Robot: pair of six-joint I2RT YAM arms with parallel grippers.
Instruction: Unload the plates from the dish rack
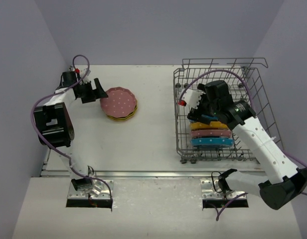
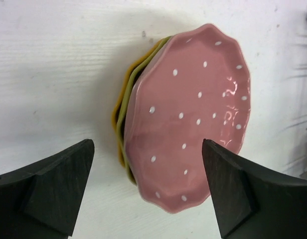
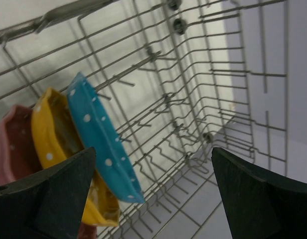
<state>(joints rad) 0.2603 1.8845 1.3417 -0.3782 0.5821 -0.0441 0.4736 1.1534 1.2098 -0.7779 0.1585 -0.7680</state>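
Note:
A pink dotted plate lies on top of a green and a yellow plate, stacked on the white table left of centre. My left gripper stands open just left of the stack, its fingers apart on either side of the pink plate's near rim and touching nothing. In the grey wire dish rack, several plates stand on edge: blue, yellow and pink. My right gripper hangs open above the rack, over the upright blue plate.
The rack's raised wire sides and upright tines are below my right gripper. Purple cables loop over both arms. The table's front edge runs just ahead of the arm bases.

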